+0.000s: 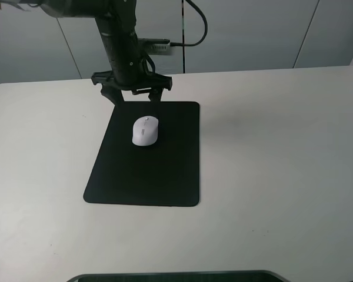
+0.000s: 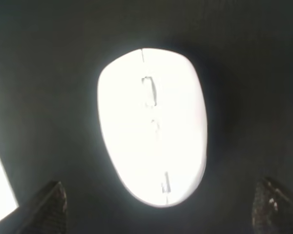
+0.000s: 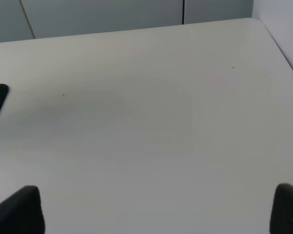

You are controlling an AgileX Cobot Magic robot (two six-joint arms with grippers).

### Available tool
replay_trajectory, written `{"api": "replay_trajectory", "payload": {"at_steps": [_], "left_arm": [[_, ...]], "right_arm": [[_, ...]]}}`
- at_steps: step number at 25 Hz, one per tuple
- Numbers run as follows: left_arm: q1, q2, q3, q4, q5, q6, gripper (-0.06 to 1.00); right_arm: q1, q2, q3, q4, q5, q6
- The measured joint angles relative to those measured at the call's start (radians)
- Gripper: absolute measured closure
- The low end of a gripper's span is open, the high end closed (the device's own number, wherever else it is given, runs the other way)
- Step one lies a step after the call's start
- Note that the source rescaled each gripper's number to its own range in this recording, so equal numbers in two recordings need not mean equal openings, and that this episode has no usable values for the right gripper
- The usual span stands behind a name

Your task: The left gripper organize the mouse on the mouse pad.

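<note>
Black two-fingered left pincer (image 1: 135, 93), fingers wide apart, hovers by the far edge of the flat matte black rectangular mouse pad (image 1: 147, 176), small glossy white oval mouse (image 1: 145, 130) on its far half; straddle both sides evenly, close gently.

Office-like lab: white table (image 1: 282, 176), mouse pad (image 1: 147, 176), grey wall panels (image 1: 253, 29).

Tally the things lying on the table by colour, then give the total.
White: 1, the mouse
Black: 1, the mouse pad
Total: 2
</note>
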Motion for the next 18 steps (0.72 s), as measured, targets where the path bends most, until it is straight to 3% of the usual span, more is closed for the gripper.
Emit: {"api": "replay_trajectory", "payload": {"at_steps": [3,9,18], "left_arm": [[0.0,-0.029,-0.03,0.011,0.046,0.0,0.04],[0.0,-0.114,-0.04,0.021,0.055,0.066,0.01],[0.0,-0.284,-0.041,0.021,0.059,0.079,0.01]], "right_arm": [[0.0,0.0,0.0,0.0,0.0,0.0],[0.0,0.0,0.0,0.0,0.0,0.0],[0.0,0.0,0.0,0.0,0.0,0.0]]}}
